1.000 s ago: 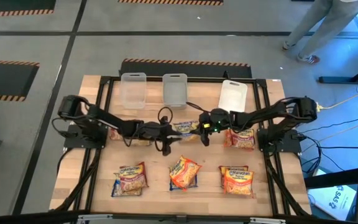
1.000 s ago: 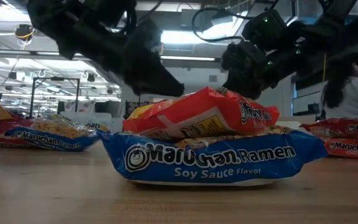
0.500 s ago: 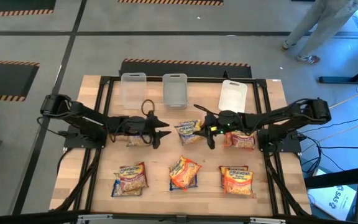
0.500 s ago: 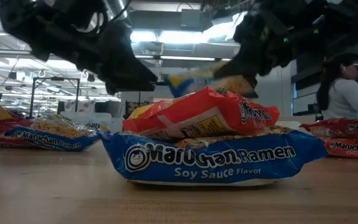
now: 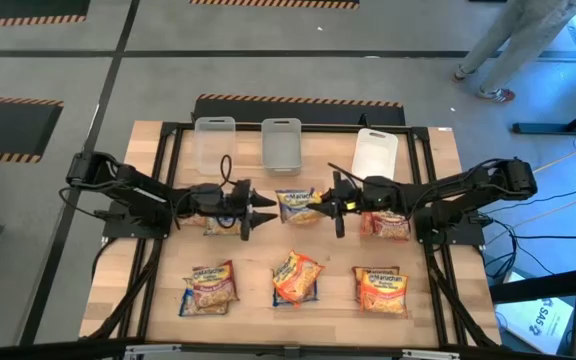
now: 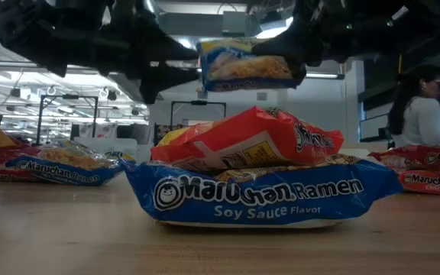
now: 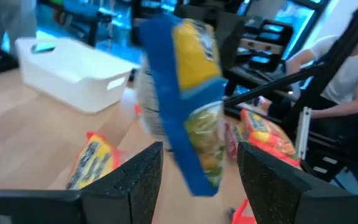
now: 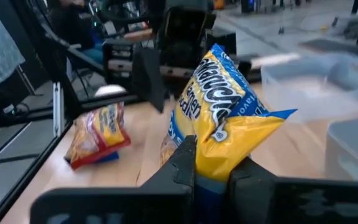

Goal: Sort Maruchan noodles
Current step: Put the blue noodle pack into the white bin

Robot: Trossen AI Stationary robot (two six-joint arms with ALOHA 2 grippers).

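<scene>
1. Seen from above the desk [image 5: 438,300], the right gripper [image 5: 324,203] is pinched onto a blue-and-yellow packet [image 5: 295,204] held off the boards near the desk's middle, while the left gripper [image 5: 260,210] sits just beside that packet with its fingers spread, gripping nothing. Three stacks of noodle packets [image 5: 297,278] lie along the near edge, and three tubs [image 5: 281,143] line the far edge.
2. From desk height, the blue-and-yellow packet [image 6: 244,66] hangs in the air above an orange packet [image 6: 250,137] lying on a blue Soy Sauce packet [image 6: 258,195]. A person [image 6: 422,107] stands in the room behind.
3. Past the left wrist, the dark fingers [image 7: 138,180] stand apart and the packet [image 7: 188,99] hangs just beyond them.
4. Past the right wrist, the fingers [image 8: 188,163] clamp the packet's [image 8: 225,118] edge.
</scene>
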